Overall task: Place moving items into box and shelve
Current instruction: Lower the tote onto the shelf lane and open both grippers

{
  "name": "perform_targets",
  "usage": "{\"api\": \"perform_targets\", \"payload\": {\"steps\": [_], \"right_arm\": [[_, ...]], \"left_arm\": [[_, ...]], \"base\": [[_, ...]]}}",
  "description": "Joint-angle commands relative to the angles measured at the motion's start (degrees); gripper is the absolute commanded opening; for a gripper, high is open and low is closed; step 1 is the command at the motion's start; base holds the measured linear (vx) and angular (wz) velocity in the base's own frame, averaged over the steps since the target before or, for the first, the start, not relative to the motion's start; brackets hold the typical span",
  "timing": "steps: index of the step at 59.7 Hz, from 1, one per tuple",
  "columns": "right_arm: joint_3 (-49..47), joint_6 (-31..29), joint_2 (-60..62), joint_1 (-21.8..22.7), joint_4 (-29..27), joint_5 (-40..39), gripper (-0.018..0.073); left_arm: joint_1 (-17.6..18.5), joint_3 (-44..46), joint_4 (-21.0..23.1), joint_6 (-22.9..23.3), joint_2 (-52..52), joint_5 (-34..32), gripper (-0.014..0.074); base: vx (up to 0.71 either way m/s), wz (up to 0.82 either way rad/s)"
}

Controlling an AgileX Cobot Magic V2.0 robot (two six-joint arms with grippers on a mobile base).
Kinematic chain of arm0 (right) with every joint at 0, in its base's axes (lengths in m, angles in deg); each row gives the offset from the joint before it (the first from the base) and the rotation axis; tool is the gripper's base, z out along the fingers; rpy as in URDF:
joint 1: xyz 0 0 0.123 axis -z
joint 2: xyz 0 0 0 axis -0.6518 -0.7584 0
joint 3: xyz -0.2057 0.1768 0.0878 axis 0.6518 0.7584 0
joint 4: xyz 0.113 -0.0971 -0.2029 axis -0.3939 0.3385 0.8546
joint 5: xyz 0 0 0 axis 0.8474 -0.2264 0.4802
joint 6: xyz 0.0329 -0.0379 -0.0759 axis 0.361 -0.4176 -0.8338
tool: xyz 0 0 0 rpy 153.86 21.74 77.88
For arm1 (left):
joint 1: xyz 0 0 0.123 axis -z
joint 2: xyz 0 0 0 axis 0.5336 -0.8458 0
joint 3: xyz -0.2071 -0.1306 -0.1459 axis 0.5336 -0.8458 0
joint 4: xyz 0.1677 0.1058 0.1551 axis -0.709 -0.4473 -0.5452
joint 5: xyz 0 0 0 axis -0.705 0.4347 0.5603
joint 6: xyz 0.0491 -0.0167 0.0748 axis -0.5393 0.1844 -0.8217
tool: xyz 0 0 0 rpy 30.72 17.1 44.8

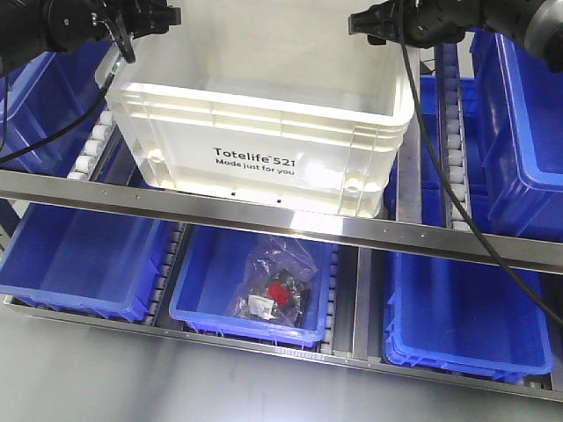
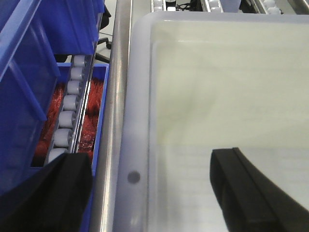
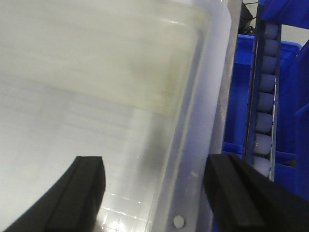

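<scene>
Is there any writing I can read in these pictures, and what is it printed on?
"Totelife 521": black print on the front wall of the white box.
"Made just for you": smaller line just beneath it.
The white label in the clear bag, lying in a lower blue bin, is too small to read.

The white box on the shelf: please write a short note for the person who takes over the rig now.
Left gripper: open, astride the left rim of the box, gripping nothing.
Right gripper: open, astride the box's right rim, gripping nothing.
Box: on the upper roller shelf, between blue bins, print facing front. Its front corners sit just behind the front rail.
Balls: none visible; the wrist views show the box's inside empty.
Lower shelf: a bag of small parts lies in the middle bin.
Done: box is on the shelf.
Left: maybe push the box further back, then withdraw both arms.
</scene>
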State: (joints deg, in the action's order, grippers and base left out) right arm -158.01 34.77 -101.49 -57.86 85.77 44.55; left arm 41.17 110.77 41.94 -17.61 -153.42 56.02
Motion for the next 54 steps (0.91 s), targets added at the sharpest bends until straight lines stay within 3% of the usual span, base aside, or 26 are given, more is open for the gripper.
{"api": "perform_targets", "payload": {"steps": [1, 34, 54], "right_arm": [[-2.0, 0.1, 3.6, 0.0, 2.5, -2.6, 0.0515], [-2.0, 3.7, 6.0, 0.1, 10.3, -0.9, 0.0514], [-2.0, 3.7, 5.9, 0.1, 10.3, 1.2, 0.0514]], "left_arm": [[0.2, 2.0, 0.0, 0.3, 4.6, -3.8, 0.0624], [0.2, 2.0, 0.0, 0.3, 8.5, -2.8, 0.0589], [0.2, 2.0, 0.0, 0.2, 8.4, -2.4, 0.0589]], "base": [[0.00, 0.00], [0.00, 0.00], [0.00, 0.00]]}}
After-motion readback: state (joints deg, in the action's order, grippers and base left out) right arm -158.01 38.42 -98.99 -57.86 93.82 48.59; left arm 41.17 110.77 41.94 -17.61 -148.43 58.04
